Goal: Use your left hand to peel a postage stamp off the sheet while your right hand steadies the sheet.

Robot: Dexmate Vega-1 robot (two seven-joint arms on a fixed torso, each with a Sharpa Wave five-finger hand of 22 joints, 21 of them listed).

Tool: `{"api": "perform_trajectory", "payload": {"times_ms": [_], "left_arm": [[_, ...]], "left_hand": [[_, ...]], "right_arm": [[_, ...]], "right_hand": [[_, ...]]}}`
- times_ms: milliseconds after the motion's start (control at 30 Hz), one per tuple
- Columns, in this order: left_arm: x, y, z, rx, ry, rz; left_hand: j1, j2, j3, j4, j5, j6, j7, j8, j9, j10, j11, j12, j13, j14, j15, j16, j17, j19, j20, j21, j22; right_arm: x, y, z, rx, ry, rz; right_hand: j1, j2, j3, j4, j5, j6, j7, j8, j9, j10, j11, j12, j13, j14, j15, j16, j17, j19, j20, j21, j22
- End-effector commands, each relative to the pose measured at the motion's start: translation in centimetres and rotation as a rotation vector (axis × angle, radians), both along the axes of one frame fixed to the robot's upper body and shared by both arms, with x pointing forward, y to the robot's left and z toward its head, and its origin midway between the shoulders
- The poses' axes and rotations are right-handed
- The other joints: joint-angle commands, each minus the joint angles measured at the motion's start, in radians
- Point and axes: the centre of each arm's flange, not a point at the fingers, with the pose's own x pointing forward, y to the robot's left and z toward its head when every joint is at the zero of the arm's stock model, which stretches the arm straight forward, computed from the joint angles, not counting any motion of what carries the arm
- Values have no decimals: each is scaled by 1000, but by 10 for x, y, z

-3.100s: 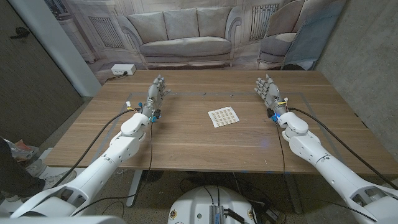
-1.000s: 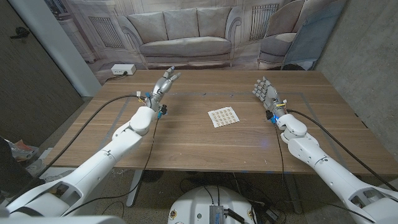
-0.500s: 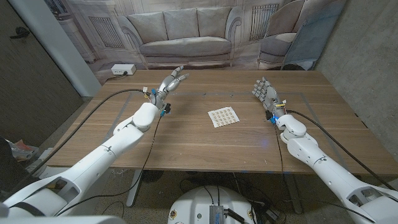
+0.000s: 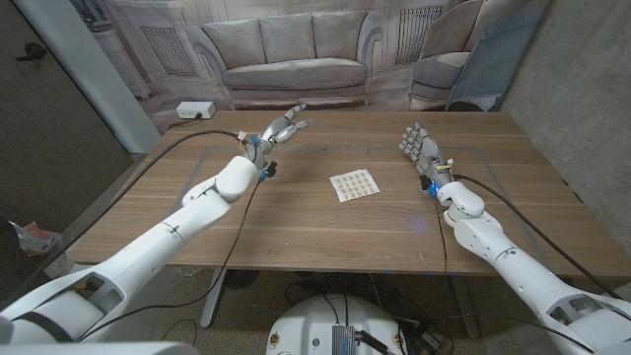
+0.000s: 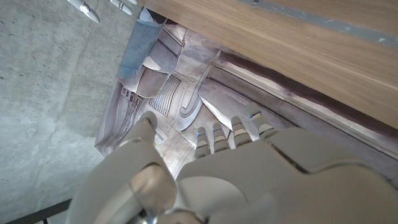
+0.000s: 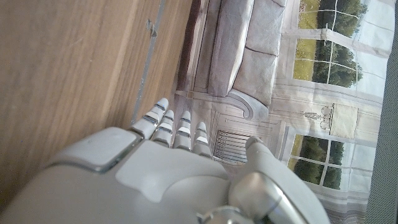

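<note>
Left hand has swung inward toward frame centre vs earlier; fingers spread, holding nothing. Right hand spread, empty, mid-right. Stamp sheet lies flat at centre of tabletop, between both hands. Prob. thin, light, slides easily; pin a corner, pick at a stamp's edge.

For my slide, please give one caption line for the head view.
Both hands open, left hand raised and right hand waiting, either side of an untouched stamp sheet on the wooden table.
</note>
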Motion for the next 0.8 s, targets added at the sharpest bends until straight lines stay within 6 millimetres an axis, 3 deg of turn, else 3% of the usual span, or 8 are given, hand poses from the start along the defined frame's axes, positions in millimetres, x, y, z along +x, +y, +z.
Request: {"api": "perform_trajectory", "payload": {"times_ms": [33, 800], "left_arm": [[-9, -14, 8, 101, -29, 8], [-27, -49, 21, 322, -70, -1]], "left_hand": [[10, 2, 4, -5, -5, 12, -3, 6, 2, 6, -4, -3, 3, -6, 2, -3, 4, -39, 3, -8, 1], [31, -8, 3, -20, -12, 74, -12, 15, 1, 11, -6, -11, 3, -25, 4, -12, 5, -51, 4, -21, 1]], "right_arm": [[-1, 0, -2, 8, -5, 1], [-5, 2, -6, 11, -7, 0]], "right_hand": [[11, 0, 0, -7, -2, 8, -2, 4, 5, 8, 1, 10, 1, 6, 3, -1, 3, 9, 2, 5, 5], [13, 1, -2, -13, -6, 10, -1, 4, 5, 10, 1, 9, 1, 7, 2, -2, 3, 9, 3, 4, 6]]}}
